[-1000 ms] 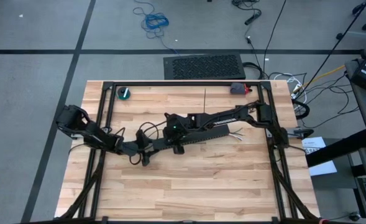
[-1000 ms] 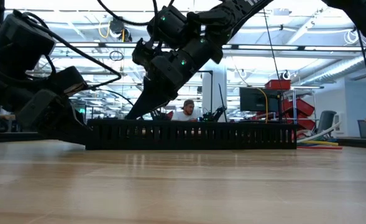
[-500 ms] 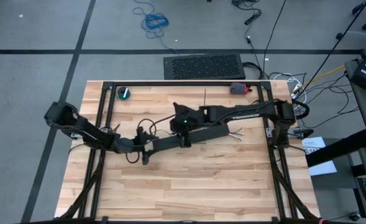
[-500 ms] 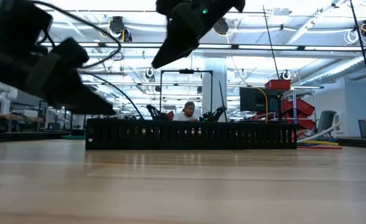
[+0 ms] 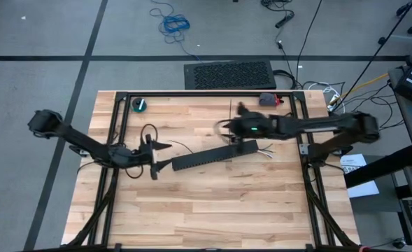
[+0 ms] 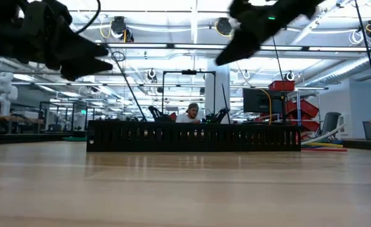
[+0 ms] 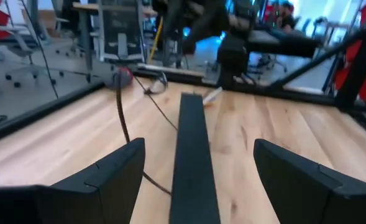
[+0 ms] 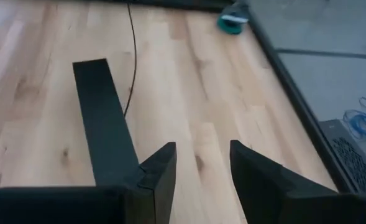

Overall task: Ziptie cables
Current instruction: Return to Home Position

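The black slotted duct [image 5: 212, 155] lies slantwise on the wooden table. The cables' coloured ends [image 5: 265, 150] stick out of its right end and rest on the wood. One thin dark ziptie [image 5: 230, 106] stands up from the duct's right half. Another thin dark strip [image 8: 132, 56] sticks up from the duct near its left end. My left gripper [image 5: 161, 155] hovers open just off the duct's left end, and in the left wrist view the duct [image 7: 192, 143] runs away between its fingers. My right gripper [image 8: 201, 168] is open and raised above the duct's right half [image 5: 232, 127].
A green tape roll [image 5: 140, 104] sits at the far left and a grey-and-red object [image 5: 268, 99] at the far right. Black frame rails [image 5: 118, 119] border the table. Beyond the table a person [image 6: 190, 112] sits in the room.
Both grippers have risen off the duct. My right gripper has drawn back toward the table's right edge, and my left gripper has tipped up to level. The duct has stayed where it was.
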Controlling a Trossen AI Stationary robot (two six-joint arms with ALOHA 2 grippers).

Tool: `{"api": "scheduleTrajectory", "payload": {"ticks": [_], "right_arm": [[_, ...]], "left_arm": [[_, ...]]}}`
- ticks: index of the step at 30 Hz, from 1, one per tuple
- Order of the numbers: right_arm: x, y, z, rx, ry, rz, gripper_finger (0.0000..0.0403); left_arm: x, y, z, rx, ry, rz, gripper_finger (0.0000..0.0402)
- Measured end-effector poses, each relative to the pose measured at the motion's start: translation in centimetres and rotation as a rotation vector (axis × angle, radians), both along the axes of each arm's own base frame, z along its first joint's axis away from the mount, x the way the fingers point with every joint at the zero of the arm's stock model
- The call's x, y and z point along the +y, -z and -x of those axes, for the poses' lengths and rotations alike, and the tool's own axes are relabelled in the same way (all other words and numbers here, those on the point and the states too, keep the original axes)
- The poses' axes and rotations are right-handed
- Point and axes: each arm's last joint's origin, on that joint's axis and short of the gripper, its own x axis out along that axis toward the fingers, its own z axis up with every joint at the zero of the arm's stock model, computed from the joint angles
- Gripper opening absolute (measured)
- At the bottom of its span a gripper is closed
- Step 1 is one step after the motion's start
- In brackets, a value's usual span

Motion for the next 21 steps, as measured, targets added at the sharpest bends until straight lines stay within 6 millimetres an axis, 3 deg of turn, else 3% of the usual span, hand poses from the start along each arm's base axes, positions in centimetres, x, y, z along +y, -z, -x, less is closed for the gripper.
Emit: {"api": "scheduleTrajectory", "payload": {"ticks": [6, 10, 16, 21], "right_arm": [[0.6, 1.4, 7.4, -0.254, 0.078, -0.033, 0.0142], [1.0, 2.8, 10.9, -0.390, 0.095, -0.054, 0.0142], [1.3, 5.2, 13.5, -0.511, 0.096, -0.068, 0.0142], [1.3, 6.5, 14.0, -0.587, 0.098, -0.076, 0.0142]], "left_arm": [[0.4, -2.2, 1.1, -0.099, -0.003, 0.028, 0.0297], [0.6, -3.8, 1.6, -0.083, 0.001, 0.021, 0.0297], [1.0, -3.9, 3.0, -0.101, 0.003, 0.027, 0.0297], [1.3, -1.3, 3.8, -0.082, 0.002, 0.047, 0.0297]]}}
